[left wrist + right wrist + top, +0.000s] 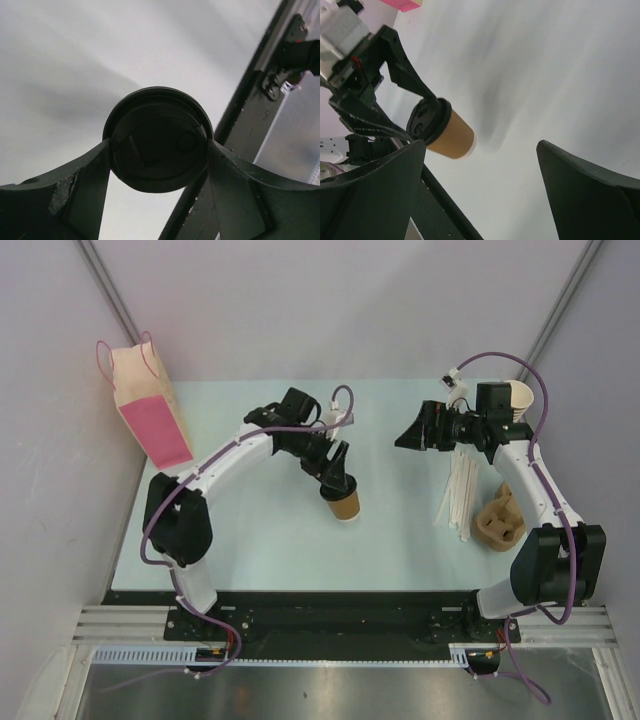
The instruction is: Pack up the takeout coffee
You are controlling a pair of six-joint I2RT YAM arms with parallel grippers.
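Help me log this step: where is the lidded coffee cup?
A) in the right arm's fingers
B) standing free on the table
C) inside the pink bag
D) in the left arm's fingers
D: the left arm's fingers clamp the takeout coffee by its black lid; the right arm's fingers stand open, apart.

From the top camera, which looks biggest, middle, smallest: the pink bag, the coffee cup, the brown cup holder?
1. pink bag
2. brown cup holder
3. takeout coffee, only slightly smaller; held up nearer the camera, so unsure.
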